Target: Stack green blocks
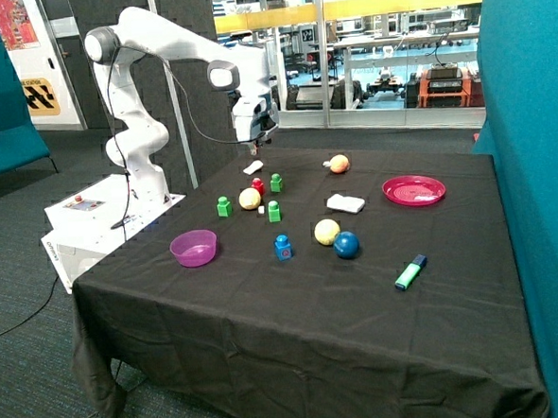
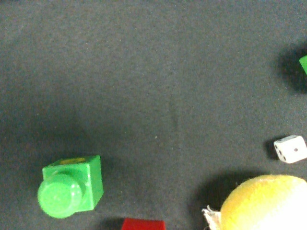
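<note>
Three green blocks stand apart on the black cloth, none stacked: one [image 1: 276, 182] beside a red block [image 1: 258, 185], one [image 1: 274, 210] in front of it, and one [image 1: 224, 206] toward the robot base. My gripper [image 1: 255, 137] hangs in the air above the back of the table, above the blocks and holding nothing that shows. The wrist view shows the green block by the red one [image 2: 72, 187], stud up, and an edge of a second green block [image 2: 303, 63]. The gripper itself is not in the wrist view.
A yellow ball [image 1: 250, 198] and a white die [image 2: 290, 148] lie between the green blocks. Further out are a blue studded block [image 1: 283, 247], yellow [image 1: 327, 232] and blue [image 1: 347, 245] balls, a purple bowl [image 1: 194, 247], a pink plate [image 1: 413, 190] and a teal marker [image 1: 411, 272].
</note>
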`<state>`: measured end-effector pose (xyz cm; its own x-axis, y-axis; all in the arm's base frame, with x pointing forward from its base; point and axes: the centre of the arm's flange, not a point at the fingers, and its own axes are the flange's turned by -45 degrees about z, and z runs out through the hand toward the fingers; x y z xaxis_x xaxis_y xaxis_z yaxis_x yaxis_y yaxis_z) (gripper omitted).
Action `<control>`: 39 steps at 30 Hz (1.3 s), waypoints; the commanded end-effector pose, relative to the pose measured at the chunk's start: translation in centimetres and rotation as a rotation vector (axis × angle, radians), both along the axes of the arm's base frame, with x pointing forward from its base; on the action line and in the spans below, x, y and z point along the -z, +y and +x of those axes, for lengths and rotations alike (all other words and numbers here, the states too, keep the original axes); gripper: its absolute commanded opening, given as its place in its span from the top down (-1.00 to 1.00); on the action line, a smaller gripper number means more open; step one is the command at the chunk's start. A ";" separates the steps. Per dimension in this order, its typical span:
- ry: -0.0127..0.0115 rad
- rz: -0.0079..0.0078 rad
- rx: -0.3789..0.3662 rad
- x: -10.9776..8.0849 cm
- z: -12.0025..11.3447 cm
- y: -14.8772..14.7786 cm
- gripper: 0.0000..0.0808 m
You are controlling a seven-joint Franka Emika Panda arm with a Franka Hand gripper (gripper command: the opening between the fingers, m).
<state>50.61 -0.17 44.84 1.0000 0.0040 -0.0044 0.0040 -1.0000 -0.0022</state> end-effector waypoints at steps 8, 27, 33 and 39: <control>-0.0047 -0.0016 -0.235 -0.3 -0.1 1.4 -0.16; -0.0047 -0.0015 -0.290 1.1 0.4 4.2 -0.06; -0.0048 -0.0014 -0.323 1.8 0.1 5.7 -0.07; -0.0048 -0.0014 -0.336 2.0 0.5 6.2 -0.08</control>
<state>50.86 4.74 43.62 0.9539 0.3001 -0.0029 0.3001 -0.9539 0.0018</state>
